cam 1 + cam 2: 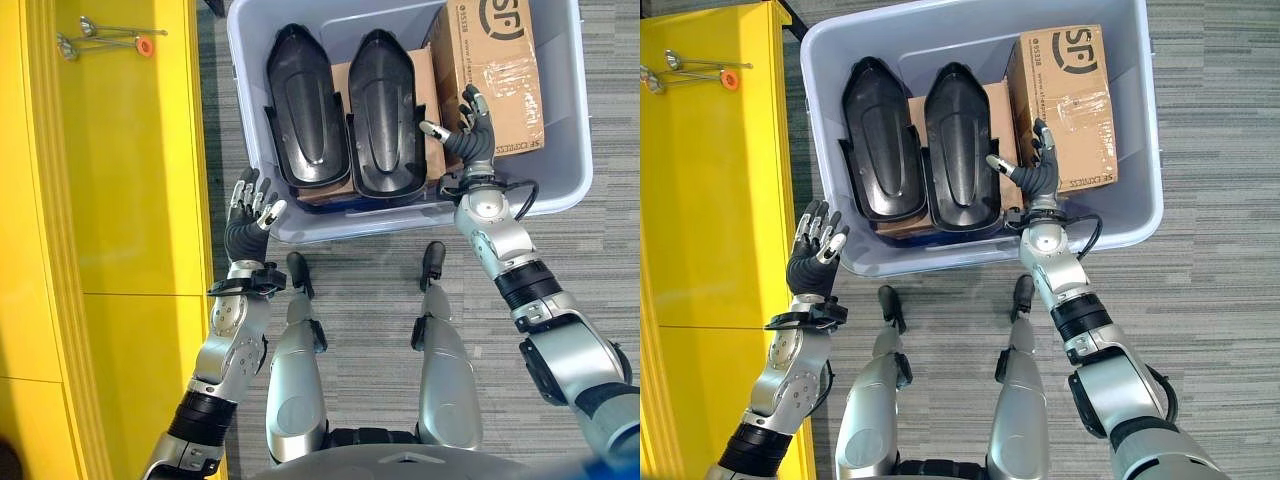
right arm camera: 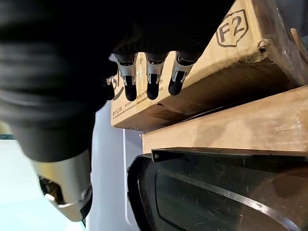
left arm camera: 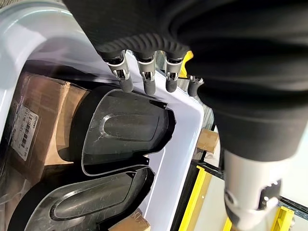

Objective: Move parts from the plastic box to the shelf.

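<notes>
Two black moulded plastic shell parts (image 1: 345, 110) lie in the grey plastic box (image 1: 570, 120), between both hands. Left hand (image 1: 245, 222) and right hand (image 1: 470, 135) hold nothing, fingers (image 1: 262, 212) spread. Each hand should probably close on the pair's outer edges, lifting level toward the yellow shelf (image 1: 120, 180).

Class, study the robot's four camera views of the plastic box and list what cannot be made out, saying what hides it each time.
1. The flat cardboard under the two black parts: mostly covered by them in both eye views.
2. The plastic box floor: hidden by its contents.
3. The small metal items on the yellow shelf: too small to identify.
4. The cardboard box: its far end is partly hidden by the right hand in the right wrist view.
</notes>
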`<state>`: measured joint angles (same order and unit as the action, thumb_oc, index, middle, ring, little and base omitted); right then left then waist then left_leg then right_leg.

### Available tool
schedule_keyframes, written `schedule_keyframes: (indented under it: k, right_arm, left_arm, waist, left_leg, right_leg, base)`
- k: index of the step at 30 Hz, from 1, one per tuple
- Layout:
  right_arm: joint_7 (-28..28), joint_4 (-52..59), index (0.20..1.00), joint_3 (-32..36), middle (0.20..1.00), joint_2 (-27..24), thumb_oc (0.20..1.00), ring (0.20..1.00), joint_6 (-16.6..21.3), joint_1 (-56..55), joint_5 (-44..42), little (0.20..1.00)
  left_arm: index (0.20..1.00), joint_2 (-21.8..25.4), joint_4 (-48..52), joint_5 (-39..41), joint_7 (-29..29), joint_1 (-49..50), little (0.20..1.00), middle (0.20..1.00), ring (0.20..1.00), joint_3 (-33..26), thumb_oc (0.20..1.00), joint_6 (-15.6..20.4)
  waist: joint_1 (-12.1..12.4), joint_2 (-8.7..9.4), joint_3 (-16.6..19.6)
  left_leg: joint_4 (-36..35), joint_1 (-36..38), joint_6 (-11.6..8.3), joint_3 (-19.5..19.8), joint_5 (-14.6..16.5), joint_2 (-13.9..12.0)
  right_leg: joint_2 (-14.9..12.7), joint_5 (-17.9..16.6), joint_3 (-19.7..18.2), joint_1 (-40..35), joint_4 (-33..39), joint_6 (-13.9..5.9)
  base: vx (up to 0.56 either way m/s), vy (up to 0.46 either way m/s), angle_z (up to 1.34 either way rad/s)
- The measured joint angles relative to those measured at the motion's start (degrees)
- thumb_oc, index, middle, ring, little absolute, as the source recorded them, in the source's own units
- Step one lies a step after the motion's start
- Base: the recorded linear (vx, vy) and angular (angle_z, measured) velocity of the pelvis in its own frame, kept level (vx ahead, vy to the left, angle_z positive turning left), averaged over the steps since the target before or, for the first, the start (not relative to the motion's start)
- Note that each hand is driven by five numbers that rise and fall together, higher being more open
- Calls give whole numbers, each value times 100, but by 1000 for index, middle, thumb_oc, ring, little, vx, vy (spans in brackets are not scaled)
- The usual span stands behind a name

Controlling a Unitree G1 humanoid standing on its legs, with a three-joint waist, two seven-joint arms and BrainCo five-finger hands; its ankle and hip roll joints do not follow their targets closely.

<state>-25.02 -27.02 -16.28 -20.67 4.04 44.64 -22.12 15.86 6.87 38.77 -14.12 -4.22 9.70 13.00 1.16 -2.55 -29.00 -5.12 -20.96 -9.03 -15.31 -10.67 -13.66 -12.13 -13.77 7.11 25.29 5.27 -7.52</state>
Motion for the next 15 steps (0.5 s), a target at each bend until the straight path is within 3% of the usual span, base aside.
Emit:
schedule_keyframes:
  k: [15]
  right_arm:
    - [13, -186, 1000, -115, 1000, 60, 1000, 1000, -6, 40, 94, 1000]
  left_arm:
    - [1000, -12, -10, -3, -9, -22, 1000, 1000, 1000, -6, 1000, 20]
  waist:
    - [10, 72, -39]
  left_leg:
    - [-15, -19, 5, 35, -51, -7]
  right_leg:
    - [8, -40, 20, 2, 1, 15]
  base:
    - [0, 0, 0]
